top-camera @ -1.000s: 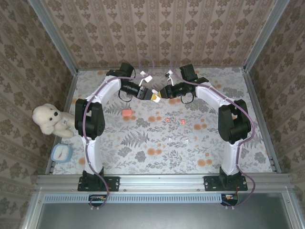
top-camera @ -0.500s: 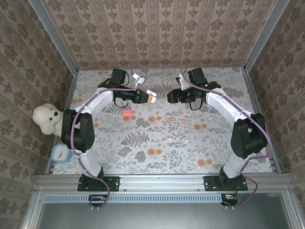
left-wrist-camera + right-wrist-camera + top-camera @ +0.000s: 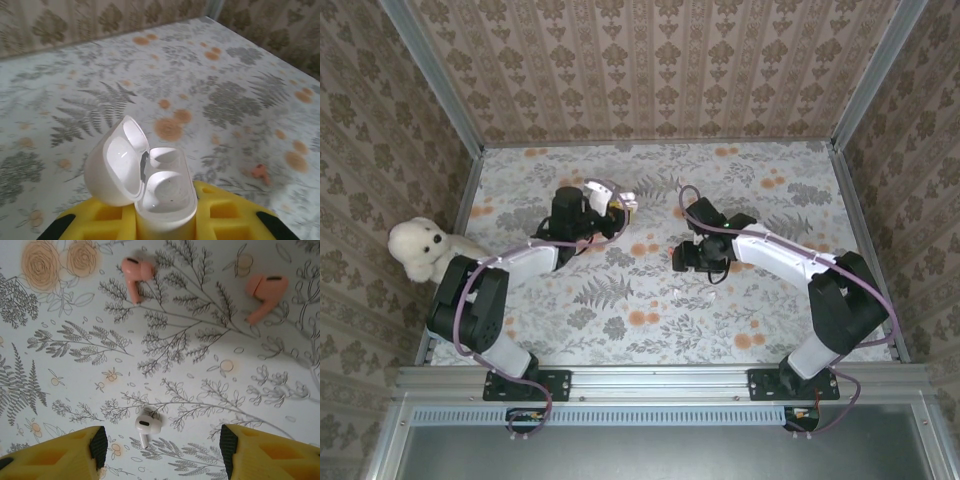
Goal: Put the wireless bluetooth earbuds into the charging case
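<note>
My left gripper (image 3: 165,212) is shut on a white charging case (image 3: 167,192), held upright between its yellow fingers (image 3: 227,215). The lid is hinged open to the left and both wells are bare. In the top view this gripper (image 3: 620,207) sits left of centre. My right gripper (image 3: 162,447) is open and points down at the table. A white earbud (image 3: 147,426) lies on the cloth between its fingers (image 3: 67,452), untouched and nearer the left one. Two red-orange earbuds (image 3: 136,271) (image 3: 266,292) lie farther off. From above, the right gripper (image 3: 692,257) is mid-table.
A floral cloth (image 3: 650,330) covers the table, with patterned walls on three sides. A white teddy bear (image 3: 420,250) sits at the left edge. One red-orange earbud (image 3: 260,172) lies on the cloth to the right of the held case.
The right arm has drawn back from the far middle toward the table's centre. The right gripper opened wider and swung down over the earbuds. The left kept hold of the case.
</note>
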### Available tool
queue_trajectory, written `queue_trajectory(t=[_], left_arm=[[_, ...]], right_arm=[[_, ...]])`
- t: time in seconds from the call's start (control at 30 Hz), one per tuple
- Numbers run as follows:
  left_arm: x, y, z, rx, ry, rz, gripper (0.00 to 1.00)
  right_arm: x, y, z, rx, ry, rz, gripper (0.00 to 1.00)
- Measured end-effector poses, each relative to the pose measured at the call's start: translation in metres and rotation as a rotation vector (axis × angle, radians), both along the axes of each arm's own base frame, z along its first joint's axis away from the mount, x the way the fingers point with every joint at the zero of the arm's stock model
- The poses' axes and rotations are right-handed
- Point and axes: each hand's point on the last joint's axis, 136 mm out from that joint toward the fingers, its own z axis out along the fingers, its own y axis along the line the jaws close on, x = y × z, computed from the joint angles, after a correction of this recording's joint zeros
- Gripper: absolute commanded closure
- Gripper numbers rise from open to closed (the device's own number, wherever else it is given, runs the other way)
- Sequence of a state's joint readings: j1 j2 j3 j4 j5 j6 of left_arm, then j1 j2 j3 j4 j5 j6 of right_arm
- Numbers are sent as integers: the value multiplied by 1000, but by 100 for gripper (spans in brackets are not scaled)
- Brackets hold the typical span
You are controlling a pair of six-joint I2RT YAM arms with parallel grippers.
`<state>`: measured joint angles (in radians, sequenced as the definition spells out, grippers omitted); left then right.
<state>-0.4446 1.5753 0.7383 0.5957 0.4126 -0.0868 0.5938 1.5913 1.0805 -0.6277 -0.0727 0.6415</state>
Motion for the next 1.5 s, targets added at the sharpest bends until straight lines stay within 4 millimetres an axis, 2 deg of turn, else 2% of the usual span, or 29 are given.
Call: queue_trajectory(t=[0.17, 0.33, 0.43, 0.57, 0.8, 0.97, 1.23, 1.5], left_arm=[[-4, 14, 2, -60, -148, 89, 100], [-19, 1, 13, -110, -254, 57, 100], [-27, -8, 25, -117, -329, 24, 100], [-30, -11, 34, -115, -385, 11, 100], [-27, -7, 42, -114, -420, 48, 100], [-27, -8, 45, -117, -430, 59, 100], [-26, -8, 46, -111, -439, 68, 100], [-24, -8, 49, -107, -454, 71, 100]], right_arm=[[-11, 7, -7, -23, -3, -57, 36], [-14, 14, -7, -37, -24, -100, 37], [-15, 15, -7, -50, -35, -127, 37], [-16, 14, -14, -76, -29, -163, 38], [-19, 9, -37, -127, 19, -229, 40], [-22, 10, -46, -137, 44, -265, 42], [-20, 26, -50, -135, 50, -260, 44], [-24, 32, -59, -155, 64, -242, 48]])
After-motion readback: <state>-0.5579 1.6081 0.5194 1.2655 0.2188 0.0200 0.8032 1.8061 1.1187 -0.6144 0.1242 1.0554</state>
